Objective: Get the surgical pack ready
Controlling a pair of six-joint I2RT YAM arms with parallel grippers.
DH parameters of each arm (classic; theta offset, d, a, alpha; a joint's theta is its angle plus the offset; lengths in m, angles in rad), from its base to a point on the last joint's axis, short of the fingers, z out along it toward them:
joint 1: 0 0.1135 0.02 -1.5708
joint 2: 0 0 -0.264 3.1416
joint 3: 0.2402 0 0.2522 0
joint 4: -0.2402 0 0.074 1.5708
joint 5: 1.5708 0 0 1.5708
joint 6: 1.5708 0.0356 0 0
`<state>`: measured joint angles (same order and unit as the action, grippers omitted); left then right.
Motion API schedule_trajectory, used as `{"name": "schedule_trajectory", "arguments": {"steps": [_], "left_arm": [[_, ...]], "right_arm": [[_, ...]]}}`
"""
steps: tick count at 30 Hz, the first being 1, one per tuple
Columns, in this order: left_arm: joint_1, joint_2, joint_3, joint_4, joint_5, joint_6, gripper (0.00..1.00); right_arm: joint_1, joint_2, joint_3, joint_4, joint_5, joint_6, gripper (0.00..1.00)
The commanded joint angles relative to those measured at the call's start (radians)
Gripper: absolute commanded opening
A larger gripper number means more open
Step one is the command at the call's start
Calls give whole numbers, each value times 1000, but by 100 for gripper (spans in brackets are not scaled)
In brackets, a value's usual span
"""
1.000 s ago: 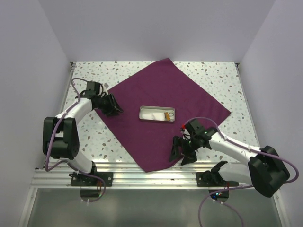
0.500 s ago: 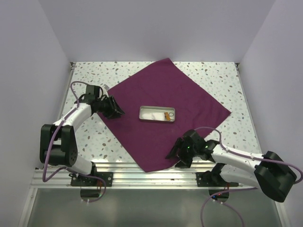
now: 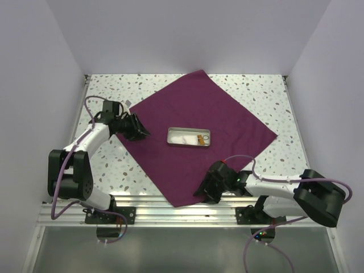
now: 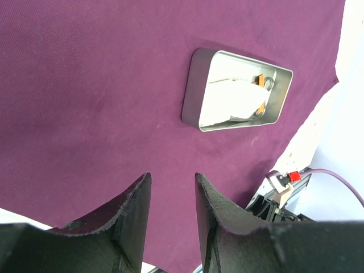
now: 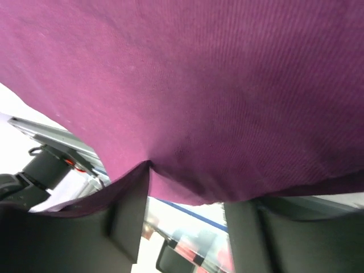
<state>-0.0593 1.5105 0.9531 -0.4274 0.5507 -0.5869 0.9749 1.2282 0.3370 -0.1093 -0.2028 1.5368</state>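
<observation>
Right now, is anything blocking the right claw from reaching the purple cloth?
Nothing visible does. The right gripper is at the purple cloth's near corner, fingers apart, with the cloth edge lying against them. The metal tray sits farther away, in the cloth's middle.

The plum-purple cloth lies spread flat as a diamond on the worktop, with a small shiny metal tray at its centre holding white gauze and orange-handled instruments.

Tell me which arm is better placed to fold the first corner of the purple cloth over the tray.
Right, probably. The right gripper has the near edge of the cloth between its fingers, while the left gripper hangs over the left edge, jaws empty.
</observation>
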Motion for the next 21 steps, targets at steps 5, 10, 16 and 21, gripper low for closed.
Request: {"name": "schedule_trajectory", "arguments": {"steps": [5, 10, 16, 21], "left_arm": [[-2, -15, 53, 7, 20, 10, 40], [-2, -21, 70, -26, -15, 28, 40], [-2, -45, 133, -99, -142, 81, 40], [-2, -52, 161, -128, -199, 108, 40]], "right_arm": [[4, -149, 52, -47, 108, 60, 20], [-172, -138, 178, -159, -7, -84, 1], [-436, 17, 389, -222, -160, -300, 0], [-508, 275, 670, -288, -227, -437, 0]]}}
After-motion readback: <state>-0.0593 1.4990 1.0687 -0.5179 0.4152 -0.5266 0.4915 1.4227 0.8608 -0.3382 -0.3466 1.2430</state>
